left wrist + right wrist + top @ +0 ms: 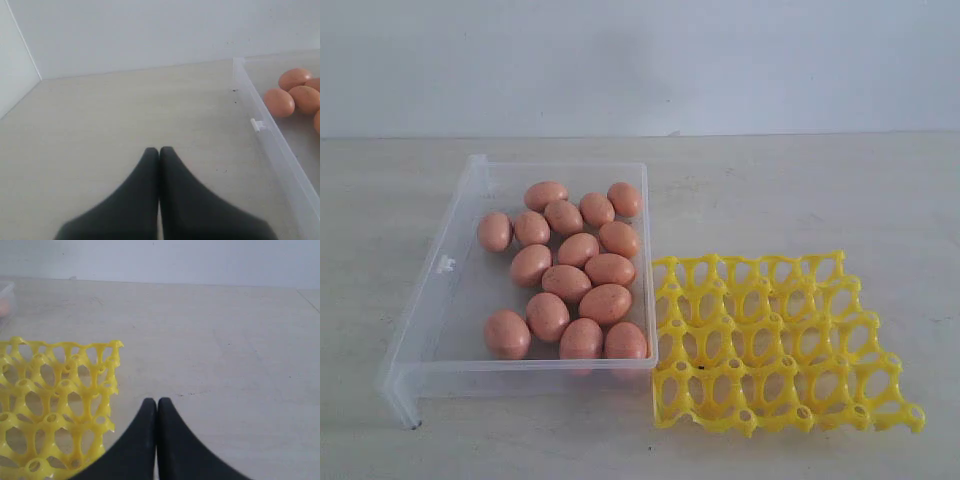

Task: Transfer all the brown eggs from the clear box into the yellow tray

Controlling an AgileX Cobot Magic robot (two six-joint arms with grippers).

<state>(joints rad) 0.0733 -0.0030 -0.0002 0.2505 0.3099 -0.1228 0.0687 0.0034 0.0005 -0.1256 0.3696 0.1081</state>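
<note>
Judging from how things lie, the job is at its very start: all sixteen brown eggs (570,265) sit clustered in the clear box (450,320), crowded toward the wall nearest the yellow tray (750,418), whose cups are all empty. The tray lies just beside the box on the table (820,190). Both tools are clenched on nothing. The left gripper (159,150) hovers over bare table outside the box's latch wall, and the right gripper (157,401) hovers over the table just beside the tray's edge. The first pick likely goes best on an egg at the rim of the cluster, such as the lone one nearest the latch side, so the fingers have room. Spread the jaws before descending, come straight down, close gently across the egg's narrow width, then lift clear of the low wall. Filling the far cups first should keep later placements unobstructed.
</note>
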